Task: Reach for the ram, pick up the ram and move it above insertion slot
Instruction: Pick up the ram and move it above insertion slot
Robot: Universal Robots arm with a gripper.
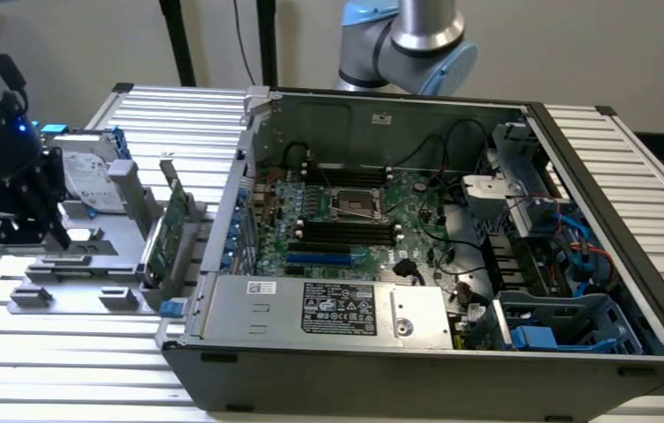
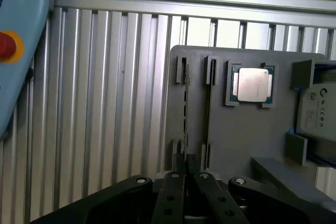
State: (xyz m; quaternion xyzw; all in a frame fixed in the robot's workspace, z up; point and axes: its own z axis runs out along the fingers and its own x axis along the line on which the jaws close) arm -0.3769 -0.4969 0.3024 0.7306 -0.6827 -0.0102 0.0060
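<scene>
On the gray fixture (image 2: 247, 145) at the exterior view's left, counted one ram (image 2: 185, 111), seen edge-on as a thin green strip held above two parallel slots (image 2: 209, 108). Found the gripper (image 2: 186, 179) right at that strip's near end, its two black fingers (image 2: 170, 198) drawn almost together and pinching the ram's thin edge. Counted also one CPU (image 2: 253, 84) with a silver lid in its own pocket just beside the slots, one drive (image 1: 85, 172) with blue rails beside that pocket, and one green card (image 1: 166, 233) standing upright at the fixture's edge next to the case (image 1: 426, 379). Saw one case, lid off, lying on the slatted table (image 1: 167, 110), with one motherboard (image 1: 409, 198) inside carrying several long black memory slots (image 1: 344, 233); could not settle their number. Noted one power supply (image 1: 420, 313) along the case's near wall, bearing one black label (image 1: 342, 310) with white print and one small white sticker (image 1: 264, 287); could read neither. Made out marks on the drive's white label, none legible. Spotted one red button (image 2: 5, 45) on a pale blue housing.
</scene>
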